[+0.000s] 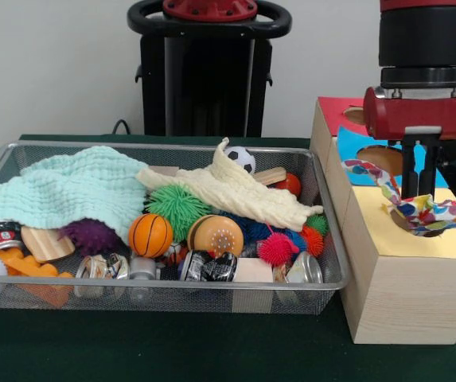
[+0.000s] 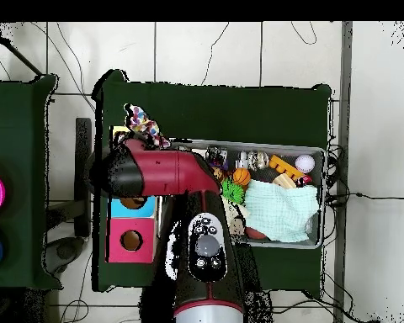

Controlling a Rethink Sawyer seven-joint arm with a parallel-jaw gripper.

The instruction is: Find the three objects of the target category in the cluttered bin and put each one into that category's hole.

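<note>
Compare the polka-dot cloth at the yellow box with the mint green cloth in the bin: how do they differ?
The polka-dot cloth is white with multicoloured dots; the mint green cloth is one plain colour with a waffle weave. The polka-dot cloth is small and crumpled; the mint green cloth is far larger and spread out. The polka-dot cloth hangs from the gripper over the yellow box; the mint green cloth drapes over toys in the bin. Both are soft fabric.

The silver wire-mesh bin (image 1: pixel 333 239) sits along the middle of the green tabletop (image 1: pixel 212 350), packed with clutter. Beside it, toward the tabletop's edge, one white polka-dot cloth (image 1: pixel 430 213) hangs crumpled from the gripper over the yellow box top, above the round hole (image 1: pixel 407 223) and hiding most of it, one tail trailing toward the blue-topped box.
</note>
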